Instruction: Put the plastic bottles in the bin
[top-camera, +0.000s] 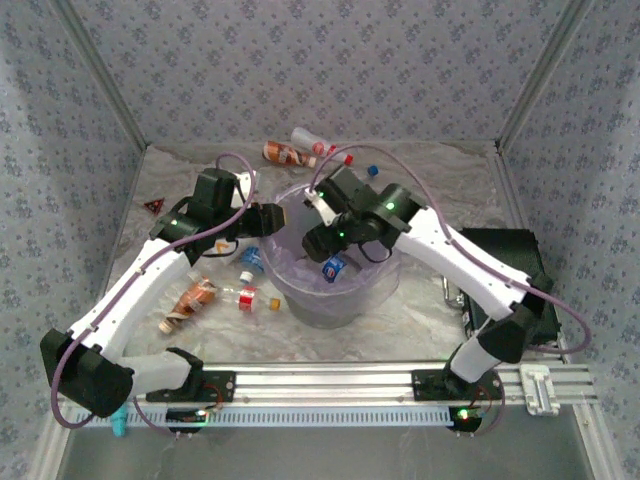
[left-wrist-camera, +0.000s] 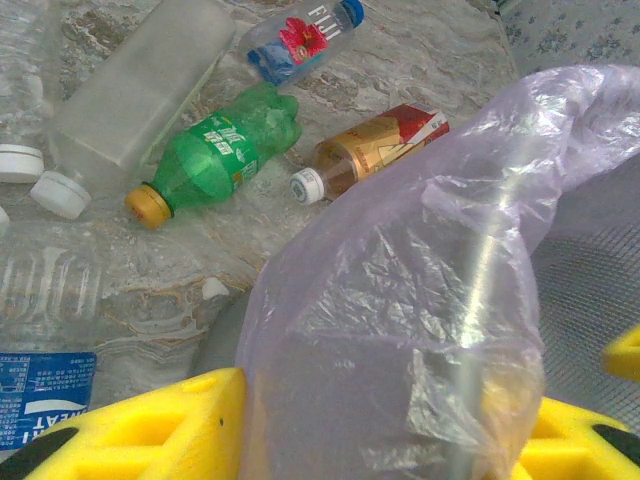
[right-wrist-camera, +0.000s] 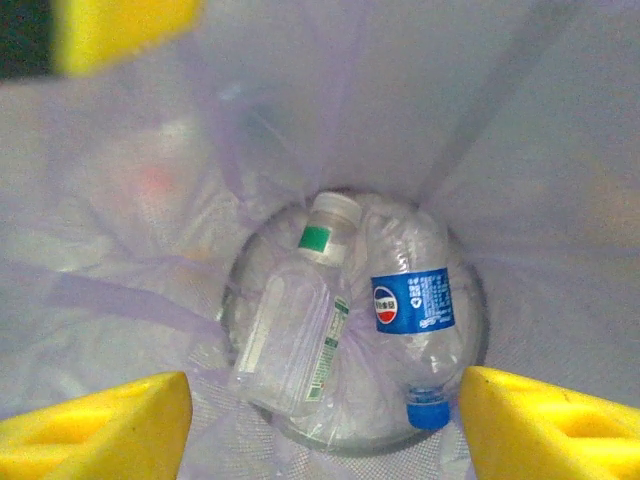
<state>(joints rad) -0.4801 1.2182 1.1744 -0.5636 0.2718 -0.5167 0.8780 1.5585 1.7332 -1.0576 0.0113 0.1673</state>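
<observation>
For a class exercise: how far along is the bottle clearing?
Done: a blue-labelled bottle and a white-capped bottle lie in the bin. In hand: nothing; right pincer open above it, left pincer gripping its bag rim. Left: green bottle, Fiji bottle and others on the table.

The bin (top-camera: 345, 300) stood wide open below the right claw (right-wrist-camera: 320, 430), two bottles (right-wrist-camera: 415, 320) low inside. The left claw (left-wrist-camera: 380, 440) straddled its rim; loose bottles (left-wrist-camera: 215, 160) littered the tabletop (left-wrist-camera: 430, 60) beyond.
</observation>
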